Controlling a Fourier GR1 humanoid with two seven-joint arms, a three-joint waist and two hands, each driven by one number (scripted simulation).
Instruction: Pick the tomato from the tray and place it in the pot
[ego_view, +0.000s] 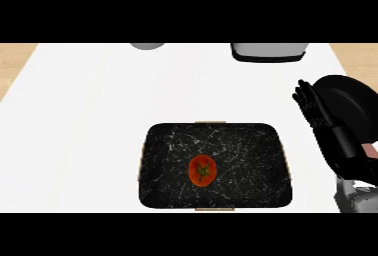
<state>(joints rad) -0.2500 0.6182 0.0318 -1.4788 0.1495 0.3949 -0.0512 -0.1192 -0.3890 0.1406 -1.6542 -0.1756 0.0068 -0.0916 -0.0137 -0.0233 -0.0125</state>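
Observation:
A red tomato with a green stem lies near the middle of a black marbled tray at the front of the white counter. At the right edge sits the black pot, only partly in view. My right hand is raised right of the tray, its fingers straight and pointing away from me, overlapping the pot's left rim. It holds nothing and is well clear of the tomato. My left hand does not show.
At the counter's far edge stand a grey rounded object and a grey appliance with a black base. The white counter stretches wide to the tray's left. Wooden flooring shows beyond both sides.

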